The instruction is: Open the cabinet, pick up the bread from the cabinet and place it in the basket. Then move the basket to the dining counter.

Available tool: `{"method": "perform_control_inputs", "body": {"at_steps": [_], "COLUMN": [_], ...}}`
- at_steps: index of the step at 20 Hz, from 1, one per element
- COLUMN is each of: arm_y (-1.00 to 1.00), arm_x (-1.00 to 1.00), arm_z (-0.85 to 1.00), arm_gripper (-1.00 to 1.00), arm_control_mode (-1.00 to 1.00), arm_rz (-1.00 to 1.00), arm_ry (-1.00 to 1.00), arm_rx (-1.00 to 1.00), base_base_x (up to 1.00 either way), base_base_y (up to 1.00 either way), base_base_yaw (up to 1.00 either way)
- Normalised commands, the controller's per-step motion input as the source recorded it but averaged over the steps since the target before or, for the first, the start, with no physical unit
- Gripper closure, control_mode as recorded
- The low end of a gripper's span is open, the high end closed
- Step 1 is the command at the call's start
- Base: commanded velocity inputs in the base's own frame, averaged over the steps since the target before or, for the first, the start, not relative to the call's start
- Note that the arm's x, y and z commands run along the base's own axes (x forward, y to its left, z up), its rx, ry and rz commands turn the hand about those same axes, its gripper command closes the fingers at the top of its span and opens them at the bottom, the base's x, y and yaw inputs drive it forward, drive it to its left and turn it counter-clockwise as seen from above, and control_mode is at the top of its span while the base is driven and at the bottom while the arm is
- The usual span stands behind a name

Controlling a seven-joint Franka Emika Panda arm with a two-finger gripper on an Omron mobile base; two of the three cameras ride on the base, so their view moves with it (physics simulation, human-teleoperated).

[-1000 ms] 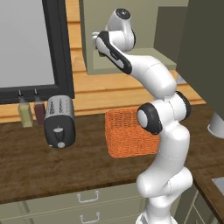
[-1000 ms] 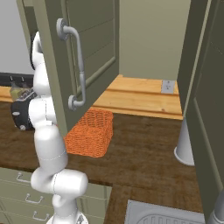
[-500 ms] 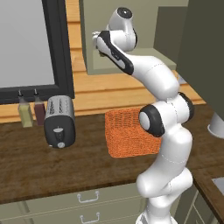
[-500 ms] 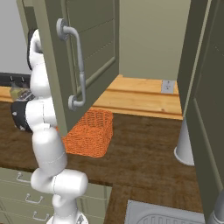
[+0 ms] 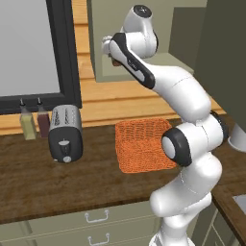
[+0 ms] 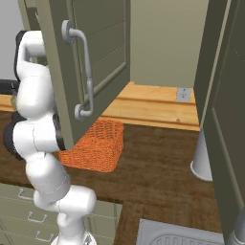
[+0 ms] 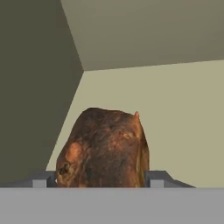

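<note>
Inside the olive-green cabinet (image 7: 144, 35) the dark-brown bread (image 7: 105, 148) is being drawn off the pale shelf near the left wall. My gripper (image 7: 99, 178) is shut on it, one fingertip pressed against each side. In the left base view the arm reaches up to the cabinet (image 5: 96, 29), with the gripper (image 5: 109, 48) at its lower edge and a bit of the bread (image 5: 115, 61) showing. The cabinet door (image 6: 95, 52) with its silver bar handle (image 6: 86, 72) stands swung open. The orange basket (image 5: 139, 144) (image 6: 95, 146) sits on the dark worktop below. The dining counter is out of view.
A silver toaster (image 5: 65, 132) and two bottles (image 5: 28, 122) stand left of the basket below a dark-framed window. Drawers (image 5: 96, 216) run under the worktop. A second open door (image 6: 229, 119), a pale cone-shaped stand (image 6: 203, 158) and a sink (image 6: 182, 234) lie to the right.
</note>
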Motion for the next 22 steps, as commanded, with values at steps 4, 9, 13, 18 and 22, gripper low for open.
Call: {"method": "perform_control_inputs", "body": {"at_steps": [4,9,13,18,22], "arm_y": [-0.02,-0.05,-0.16,-0.29,-0.13], "arm_x": [-1.00,-1.00,-1.00,-1.00,-0.87], "arm_z": [0.18,0.14,0.00,-0.19,-0.67], "arm_gripper": [1.00,1.00,1.00,1.00,1.00], "arm_control_mode": [-1.00,-1.00,-1.00,-1.00,-1.00], "arm_rz": [0.00,0.00,0.00,0.00,-0.01], "arm_ry": [0.00,0.03,0.08,0.21,0.34], "arm_rx": [0.00,0.00,-0.02,-0.09,-0.16], "base_base_x": [0.00,0.00,0.00,0.00,0.00], "base_base_y": [0.00,0.00,0.00,0.00,0.00], "base_base_yaw": [0.00,0.00,0.00,0.00,0.00]}}
